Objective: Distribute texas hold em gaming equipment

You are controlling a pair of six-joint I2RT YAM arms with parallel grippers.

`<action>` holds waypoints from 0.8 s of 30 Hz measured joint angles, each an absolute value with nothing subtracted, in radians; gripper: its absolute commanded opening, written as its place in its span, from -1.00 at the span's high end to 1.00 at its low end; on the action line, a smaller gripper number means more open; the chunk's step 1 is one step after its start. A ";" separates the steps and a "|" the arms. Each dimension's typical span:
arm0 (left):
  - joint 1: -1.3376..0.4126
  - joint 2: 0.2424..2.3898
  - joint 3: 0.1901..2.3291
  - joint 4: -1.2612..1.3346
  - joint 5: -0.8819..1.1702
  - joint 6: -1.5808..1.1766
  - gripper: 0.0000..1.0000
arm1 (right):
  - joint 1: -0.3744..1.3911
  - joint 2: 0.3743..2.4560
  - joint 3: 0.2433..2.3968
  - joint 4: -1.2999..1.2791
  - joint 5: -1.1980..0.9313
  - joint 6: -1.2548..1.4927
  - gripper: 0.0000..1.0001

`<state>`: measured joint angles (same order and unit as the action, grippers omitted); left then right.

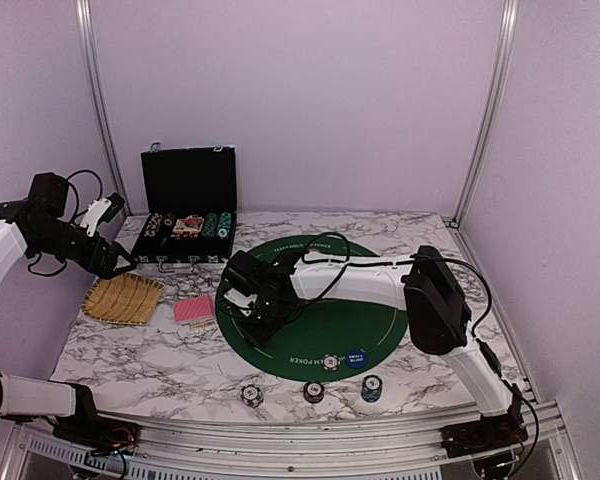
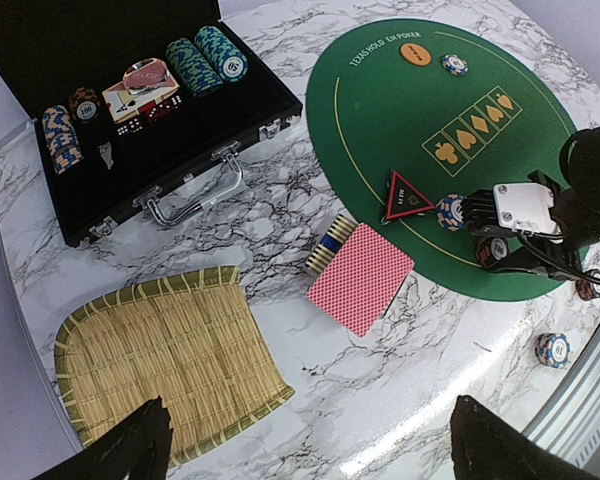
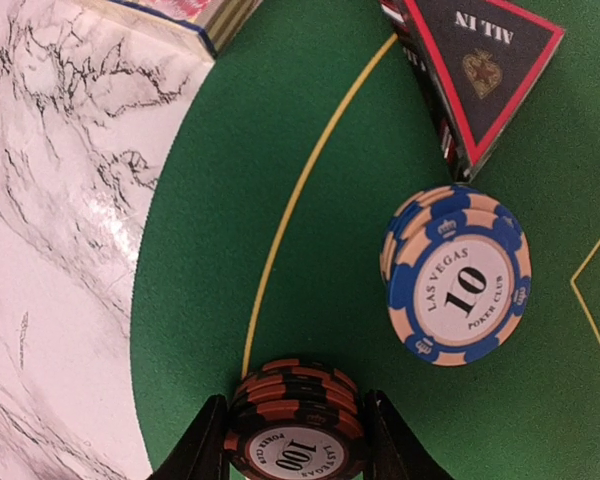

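Note:
My right gripper (image 3: 295,402) is shut on a short stack of black-and-orange "100" poker chips (image 3: 298,435), low over the green poker mat (image 3: 280,150) near its yellow line. A blue-and-cream "10" chip stack (image 3: 458,275) sits just beyond, with the dark red-edged "ALL IN" triangle (image 3: 480,60) behind it. The red-backed playing cards (image 2: 360,278) lie on the marble by the mat's edge. An orange disc (image 2: 415,54) and one chip (image 2: 454,64) sit at the mat's far side. My left gripper (image 2: 310,445) hangs open and empty, high over the marble.
An open black case (image 1: 188,215) with chips, dice and cards stands at the back left. A woven straw tray (image 1: 125,298) lies left of the cards. A blue "small blind" disc (image 1: 355,359) rests on the mat's near edge. Three chip stacks (image 1: 314,391) line the table's front.

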<state>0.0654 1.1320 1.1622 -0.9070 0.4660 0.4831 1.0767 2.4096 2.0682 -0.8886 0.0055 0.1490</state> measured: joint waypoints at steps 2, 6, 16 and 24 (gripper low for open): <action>0.065 1.132 1.162 -0.907 0.466 0.483 -0.98 | 1.075 2.413 2.068 -0.884 0.000 0.149 0.28; 0.065 1.131 1.162 -0.907 0.465 0.484 -0.98 | 1.075 2.413 2.067 -0.880 -0.009 0.151 -0.13; 0.065 1.127 1.162 -0.907 0.463 0.484 -0.98 | 1.075 2.411 2.067 -0.873 -0.013 0.157 -0.17; 0.065 1.124 1.162 -0.907 0.463 0.484 -0.98 | 1.075 2.255 1.889 -0.872 0.012 0.162 -0.27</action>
<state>0.0654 1.1240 1.1622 -0.9070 0.4629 0.4835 1.0748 2.2551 1.8893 -0.8719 0.0116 0.1619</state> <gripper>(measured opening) 0.989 0.603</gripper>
